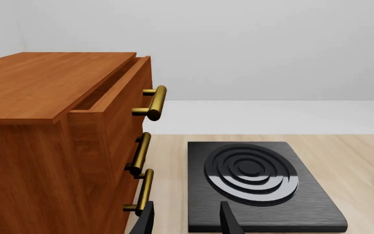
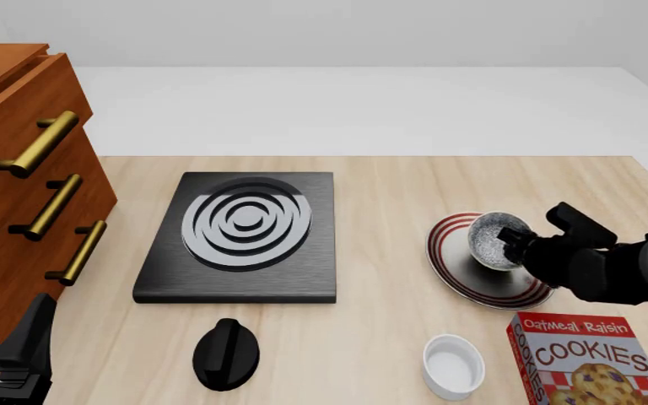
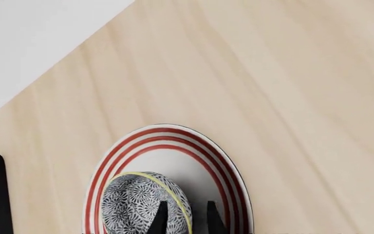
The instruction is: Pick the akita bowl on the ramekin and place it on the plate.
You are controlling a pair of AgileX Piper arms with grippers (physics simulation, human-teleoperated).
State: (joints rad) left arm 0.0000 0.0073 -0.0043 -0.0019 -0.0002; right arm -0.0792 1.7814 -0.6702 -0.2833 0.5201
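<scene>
Akita bowl (image 2: 496, 240) inside plate (image 2: 459, 272) rim

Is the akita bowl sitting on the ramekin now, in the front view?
No: the akita bowl is over the plate, at the right end effector, while the ramekin stands apart, nearer the camera, with nothing on it.

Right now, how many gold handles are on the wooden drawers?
3. All are on the drawer cabinet at the table's left: the top handle, the middle handle and the bottom handle. None looks hidden.
</scene>
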